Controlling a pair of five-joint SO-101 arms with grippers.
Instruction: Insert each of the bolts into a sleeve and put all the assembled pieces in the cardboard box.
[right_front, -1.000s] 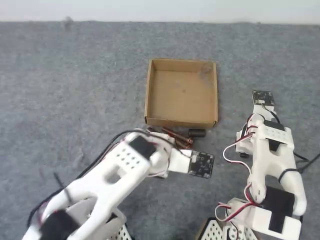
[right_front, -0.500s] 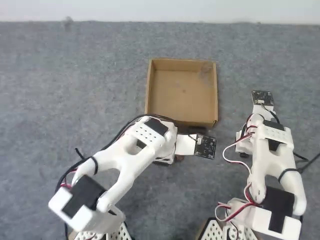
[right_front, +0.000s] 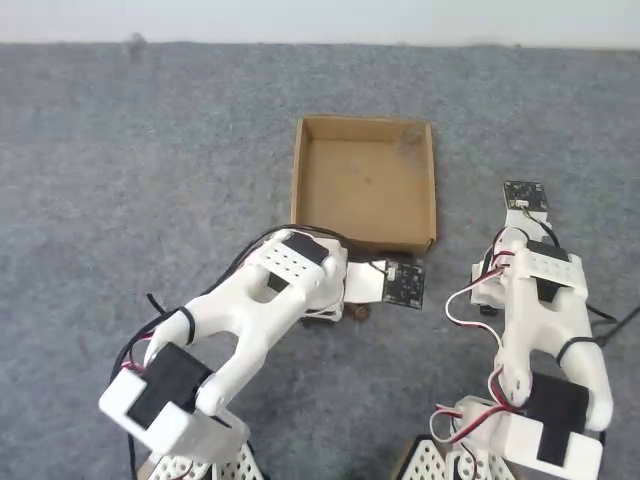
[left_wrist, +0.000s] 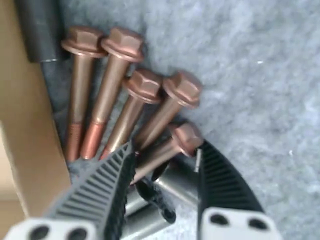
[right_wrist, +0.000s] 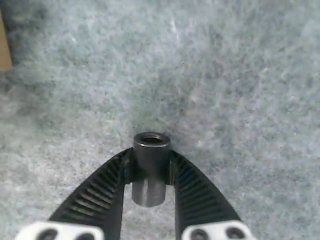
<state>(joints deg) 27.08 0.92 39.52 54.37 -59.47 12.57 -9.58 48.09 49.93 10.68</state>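
Note:
Several copper bolts (left_wrist: 115, 95) lie side by side on the grey carpet against the front wall of the cardboard box (right_front: 297, 180). My left gripper (left_wrist: 164, 147) is open and low over them, its fingers on either side of the nearest bolt (left_wrist: 172, 145). A grey sleeve (left_wrist: 175, 185) lies under that bolt, and a dark sleeve (left_wrist: 37, 30) rests by the box wall (left_wrist: 25, 150). In the high view one bolt head (right_front: 360, 312) peeks out beside the left arm's wrist. My right gripper (right_wrist: 150, 172) is shut on an upright dark sleeve (right_wrist: 150, 170), just above the carpet to the right of the box.
The box is open-topped with nothing inside it. The right arm (right_front: 545, 310) stands folded at the right, with a small circuit board (right_front: 526, 196) beyond it. Bare carpet stretches to the left of the box and behind it.
The left arm shifted a little at the box front and came down over the bolts. The right arm has stayed still with its sleeve.

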